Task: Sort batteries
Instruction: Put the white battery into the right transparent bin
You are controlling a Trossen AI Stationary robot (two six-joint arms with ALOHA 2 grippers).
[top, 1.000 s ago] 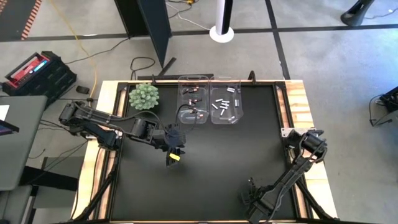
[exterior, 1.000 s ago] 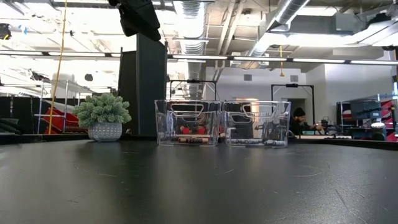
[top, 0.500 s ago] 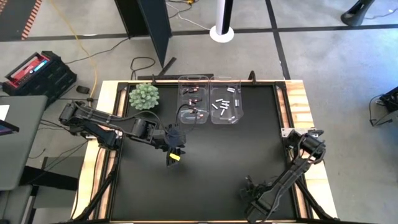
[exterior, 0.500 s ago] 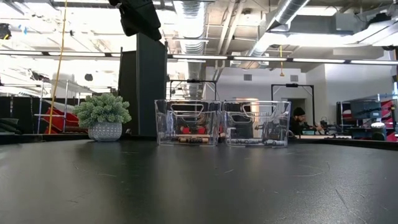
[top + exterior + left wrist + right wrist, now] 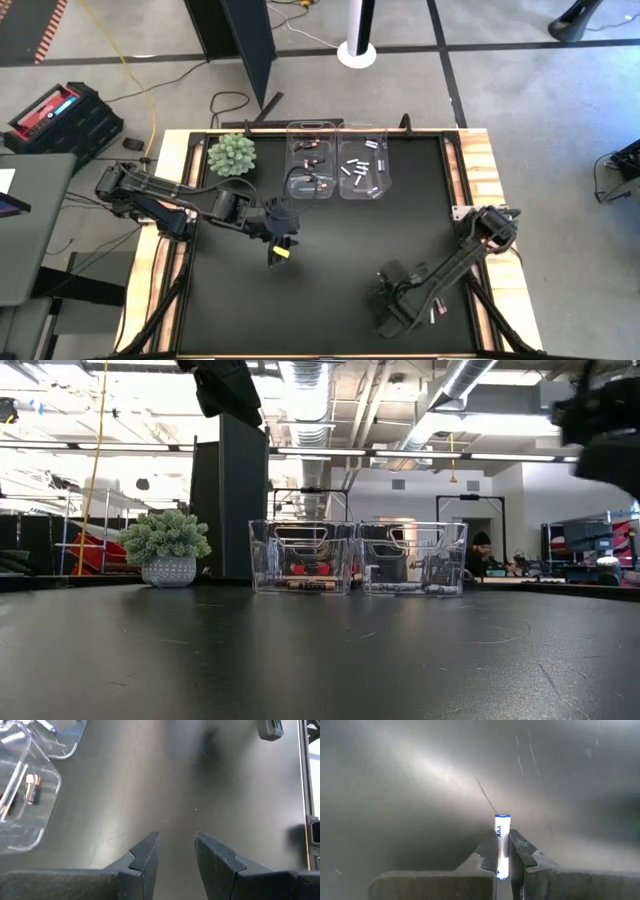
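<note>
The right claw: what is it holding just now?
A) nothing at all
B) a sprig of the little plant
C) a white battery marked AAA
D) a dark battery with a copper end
C: the right wrist view shows the right claw shut on a white battery with a blue band and "AAA" printed on it, standing up between the two fingers.
</note>
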